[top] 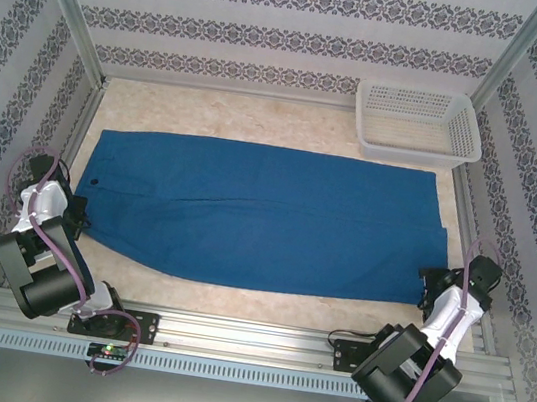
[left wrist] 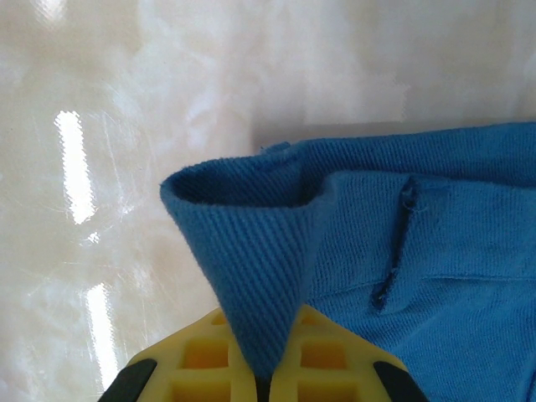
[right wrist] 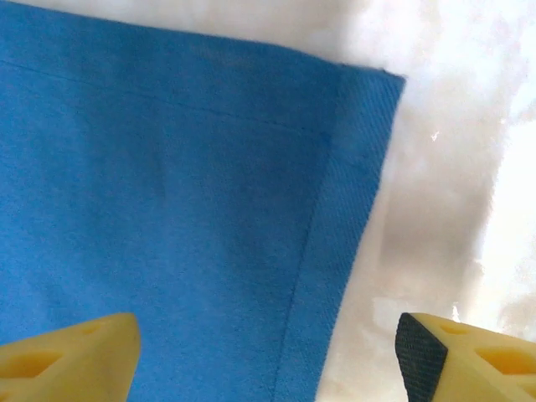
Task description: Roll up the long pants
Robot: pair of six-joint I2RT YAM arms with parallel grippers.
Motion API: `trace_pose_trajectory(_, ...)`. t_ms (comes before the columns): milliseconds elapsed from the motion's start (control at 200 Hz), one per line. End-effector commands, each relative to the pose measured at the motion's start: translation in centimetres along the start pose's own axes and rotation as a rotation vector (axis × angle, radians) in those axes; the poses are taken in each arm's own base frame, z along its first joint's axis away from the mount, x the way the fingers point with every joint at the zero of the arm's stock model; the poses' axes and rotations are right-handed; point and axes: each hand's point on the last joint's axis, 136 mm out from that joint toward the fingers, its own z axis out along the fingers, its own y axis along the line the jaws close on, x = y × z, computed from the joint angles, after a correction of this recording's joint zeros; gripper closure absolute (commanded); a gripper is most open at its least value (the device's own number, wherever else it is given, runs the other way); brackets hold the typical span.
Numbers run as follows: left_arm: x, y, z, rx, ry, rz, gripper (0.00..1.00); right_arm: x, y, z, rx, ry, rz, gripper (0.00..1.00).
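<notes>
Top view: royal-blue soft cloth long pants (top: 265,221) lie flat across the pale marbled table (top: 231,115), waist at the left, leg ends at the right, white plastic mesh basket (top: 415,154) at the far right just beyond them. Left gripper (top: 81,219) sits at the near-left waist corner, right gripper (top: 428,286) at the near-right leg end. Left wrist view: the yellow jaws are clamped on a pinch of the waistband (left wrist: 251,251), which is pulled up into a peak off the table; a belt loop (left wrist: 394,251) lies just to the right of it. Can't tell how many layers are in that pinch. Right wrist view: jaws stand wide and hold nothing, and the stitched hem (right wrist: 343,209) runs between the two yellow fingers (right wrist: 75,360), cloth flat under the left one only. My read: this is the grab stage and no roll is started. To do it well, drop the right jaws straight down over the hem corner and bite past the stitch line so both layers come up. Match the left pinch depth, otherwise the roll likely skews. Keep the cloth taut between the arms and lift low, since soft cloth will sag and bunch.
</notes>
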Motion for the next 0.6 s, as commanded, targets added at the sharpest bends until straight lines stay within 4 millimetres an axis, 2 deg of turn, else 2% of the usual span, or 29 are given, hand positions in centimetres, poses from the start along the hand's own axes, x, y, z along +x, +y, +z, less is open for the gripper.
trace_pose_trajectory(0, 0.0, 0.3, -0.6, -0.002, 0.005, 0.013, 1.00, -0.6, 0.2, 0.3, -0.024, -0.027, 0.034, 0.18)
trace_pose_trajectory(425, 0.2, 0.2, -0.8, 0.007, 0.012, 0.016, 1.00, -1.3, -0.9, 2.2, 0.007, -0.041, 0.026, 0.22)
trace_pose_trajectory(595, 0.2, 0.2, -0.8, 0.019, 0.009, 0.015, 1.00, -1.8, -0.9, 2.7, 0.003, -0.059, 0.008, 0.39)
